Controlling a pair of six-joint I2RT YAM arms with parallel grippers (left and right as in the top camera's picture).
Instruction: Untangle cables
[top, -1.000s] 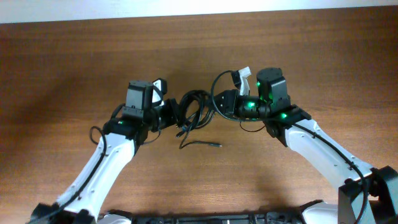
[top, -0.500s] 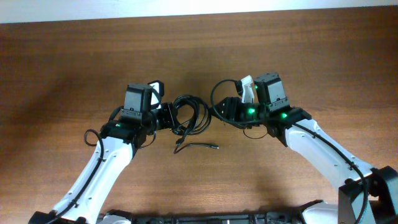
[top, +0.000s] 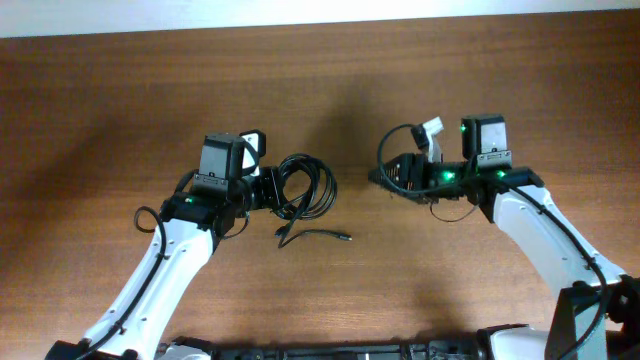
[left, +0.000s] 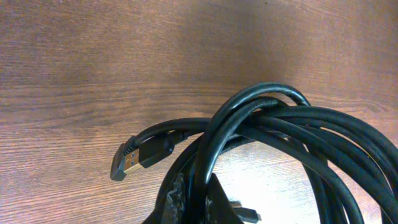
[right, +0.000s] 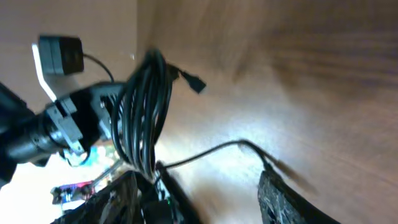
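Note:
The cables (top: 310, 185) are a bundle of thin black loops held up left of the table's middle. My left gripper (top: 268, 190) is shut on the bundle's left side. In the left wrist view a strand runs up between the fingers (left: 205, 202), the loops (left: 292, 124) fill the right, and a gold-tipped plug (left: 134, 158) sticks out left. One loose end (top: 318, 233) hangs in the air in front of the bundle. My right gripper (top: 383, 178) is open and empty, apart from the bundle on its left. Its blurred wrist view shows the fingers (right: 205, 196) spread and the bundle (right: 146, 106) beyond.
The wooden table (top: 320, 80) runs to a pale back edge at the top. A thicker black wire (top: 392, 145) loops off the right arm's wrist, and another (top: 150, 215) hangs by the left arm. The left arm's wrist camera (right: 61, 55) shows in the right wrist view.
My right gripper has pulled away to the right, off the bundle. The bundle and the left gripper have stayed in place; the loose end has shifted slightly.

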